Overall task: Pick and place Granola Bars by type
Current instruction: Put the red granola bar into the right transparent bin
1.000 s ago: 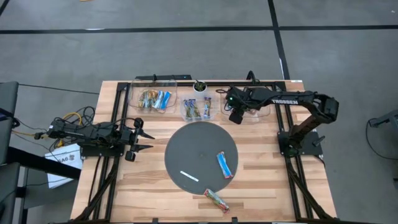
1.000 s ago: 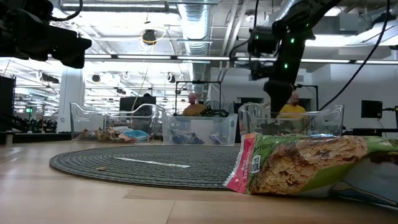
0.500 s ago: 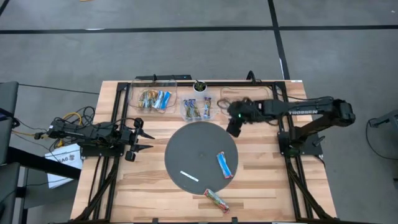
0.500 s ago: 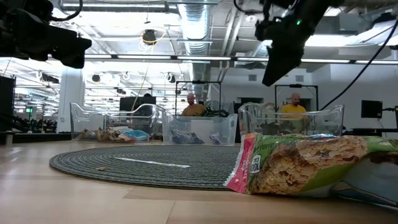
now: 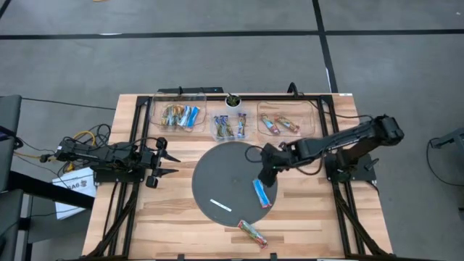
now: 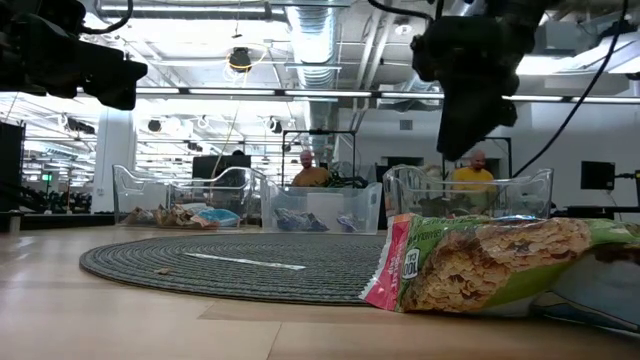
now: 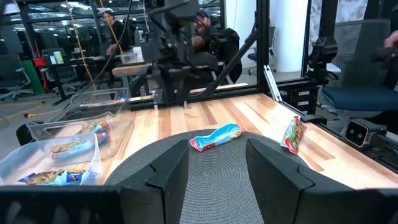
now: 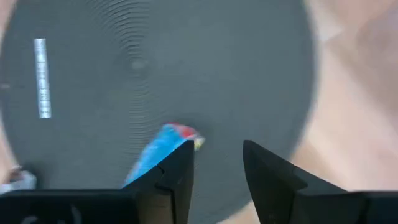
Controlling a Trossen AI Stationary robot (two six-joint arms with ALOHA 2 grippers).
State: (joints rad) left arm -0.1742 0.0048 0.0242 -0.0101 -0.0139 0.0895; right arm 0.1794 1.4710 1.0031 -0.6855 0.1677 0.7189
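A bright blue bar [image 5: 262, 192] lies flat on the round grey mat [image 5: 217, 174]; it also shows in the right wrist view [image 8: 155, 158] and the left wrist view [image 7: 214, 137]. A green-tan bar [image 5: 252, 232] lies on the wood by the near edge, large in the low view [image 6: 500, 260]. More bars lie in three clear bins at the far edge. My right gripper [image 5: 267, 172] hangs open above the mat, just beyond the blue bar's far end [image 8: 217, 168]. My left gripper [image 5: 163, 163] waits open at the table's left side.
A thin white strip [image 5: 220, 205] lies on the mat's near left part. The left bin [image 5: 180, 114], the middle bin [image 5: 230, 127] and the right bin [image 5: 283, 125] stand along the far edge, with a small white cup [image 5: 233, 101] behind them. People show in the room beyond.
My right gripper has swung from above the right bin toward the table's near edge and left. It now hangs over the mat's right part, beside the blue bar. The right bin, hidden by the arm before, now shows two bars.
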